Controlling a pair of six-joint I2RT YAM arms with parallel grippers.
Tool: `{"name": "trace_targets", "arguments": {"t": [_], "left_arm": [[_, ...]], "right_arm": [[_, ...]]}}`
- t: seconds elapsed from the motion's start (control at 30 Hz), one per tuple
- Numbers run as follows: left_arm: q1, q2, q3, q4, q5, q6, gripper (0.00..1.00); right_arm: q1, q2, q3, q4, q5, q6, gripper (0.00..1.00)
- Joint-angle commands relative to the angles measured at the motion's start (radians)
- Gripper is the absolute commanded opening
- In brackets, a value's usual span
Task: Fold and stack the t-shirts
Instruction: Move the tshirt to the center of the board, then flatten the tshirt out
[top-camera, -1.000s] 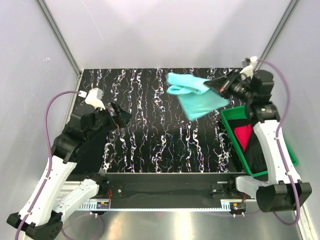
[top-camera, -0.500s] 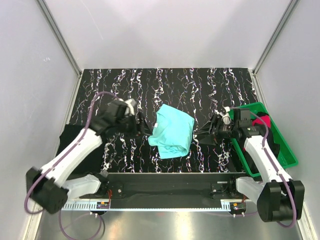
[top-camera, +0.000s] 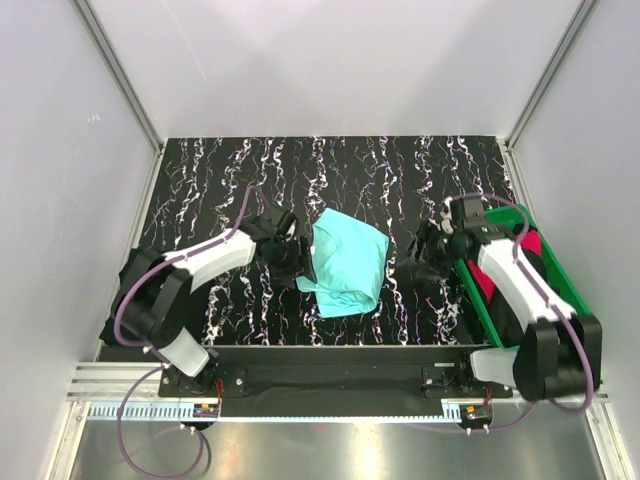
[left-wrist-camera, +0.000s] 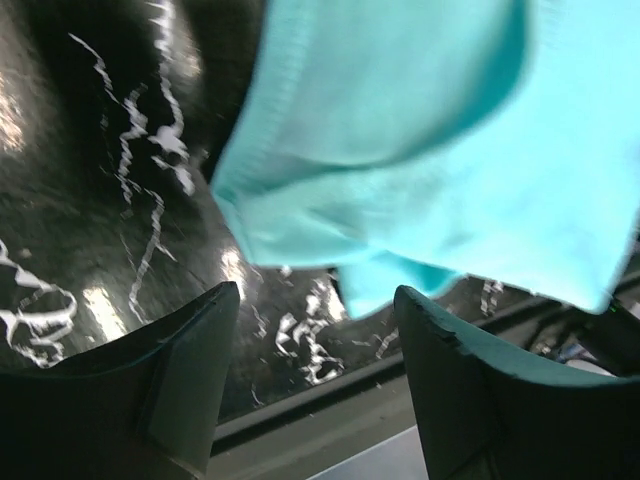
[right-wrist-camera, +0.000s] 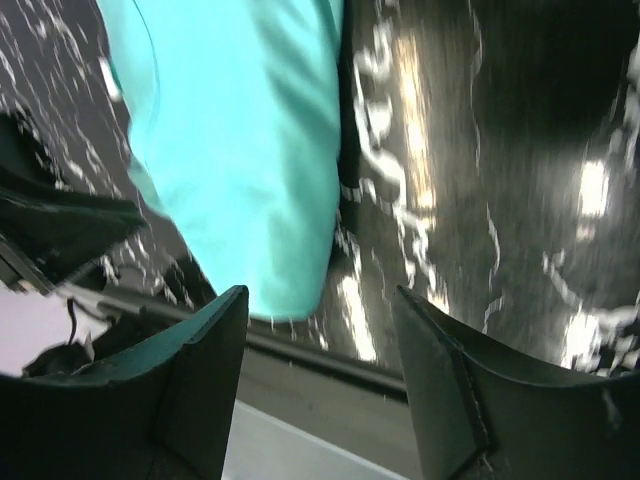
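A turquoise-mint t-shirt (top-camera: 346, 263) lies crumpled on the black marbled mat (top-camera: 330, 170), near the front middle. My left gripper (top-camera: 299, 258) is at the shirt's left edge, open, with nothing between its fingers. In the left wrist view the shirt (left-wrist-camera: 430, 140) lies just beyond the left gripper (left-wrist-camera: 315, 292). My right gripper (top-camera: 413, 267) hovers a little right of the shirt, also open and empty. In the right wrist view the shirt (right-wrist-camera: 240, 150) lies ahead and to the left of the right gripper (right-wrist-camera: 320, 295). A red-pink t-shirt (top-camera: 486, 281) lies in the green tray (top-camera: 572, 288), partly hidden by my right arm.
The green tray stands at the mat's right edge, under my right forearm. A black cloth (top-camera: 132, 288) lies off the mat's left side. The mat's front edge and a metal rail (top-camera: 330, 355) run just below the turquoise shirt.
My right gripper let go of the turquoise shirt, which went from the back right down onto the front middle of the mat. Both arms swung in to its sides.
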Motion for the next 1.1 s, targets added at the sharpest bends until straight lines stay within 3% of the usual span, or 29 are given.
{"name": "trace_targets", "arguments": {"t": [0.0, 0.33, 0.67, 0.93, 1.07], "left_arm": [[0.035, 0.034, 0.037, 0.06, -0.026, 0.013, 0.66], [0.062, 0.109, -0.029, 0.18, 0.049, 0.01, 0.56], [0.108, 0.141, -0.077, 0.26, 0.164, 0.005, 0.35], [0.131, 0.14, -0.069, 0.263, 0.213, 0.028, 0.26], [0.134, 0.137, -0.08, 0.263, 0.236, 0.036, 0.25]], "right_arm": [[0.023, 0.12, 0.157, 0.093, 0.132, -0.091, 0.66], [0.161, 0.579, 0.646, 0.161, 0.281, -0.209, 0.69], [0.301, 1.019, 1.125, 0.159, 0.362, -0.311, 0.74], [0.362, 1.246, 1.447, 0.121, 0.401, -0.312, 0.65], [0.393, 1.314, 1.484, 0.101, 0.418, -0.305, 0.62]]}}
